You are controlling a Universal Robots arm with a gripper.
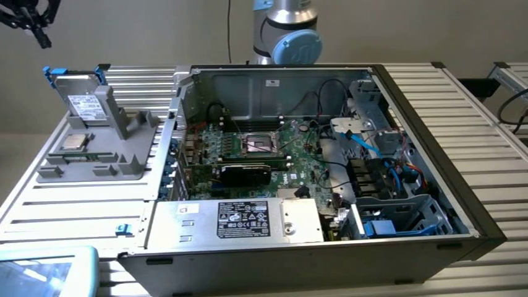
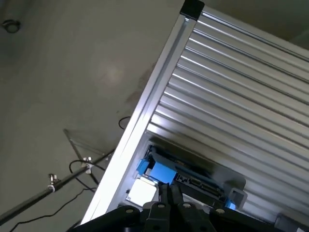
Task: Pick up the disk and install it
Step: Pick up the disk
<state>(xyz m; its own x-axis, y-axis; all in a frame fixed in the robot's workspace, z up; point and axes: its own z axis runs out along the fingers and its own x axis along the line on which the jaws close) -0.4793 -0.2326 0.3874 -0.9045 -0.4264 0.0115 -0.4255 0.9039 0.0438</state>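
Gripper (image 2: pixel 168 192) closed, empty, high abv upright disk (image 1: pixel 84 102) top edge, open air btw

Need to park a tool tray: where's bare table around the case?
Bare slats: table in front of the grey fixture, and the strip at the exterior view's right of the case. Crowded: inside the case; the fixture holds the disk and CPU chip.

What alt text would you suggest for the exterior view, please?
The blue-framed disk stands on edge in a grey holder at the exterior view's left, beside an open computer case on a slatted metal table. The shut gripper hangs above the disk, apart from it.
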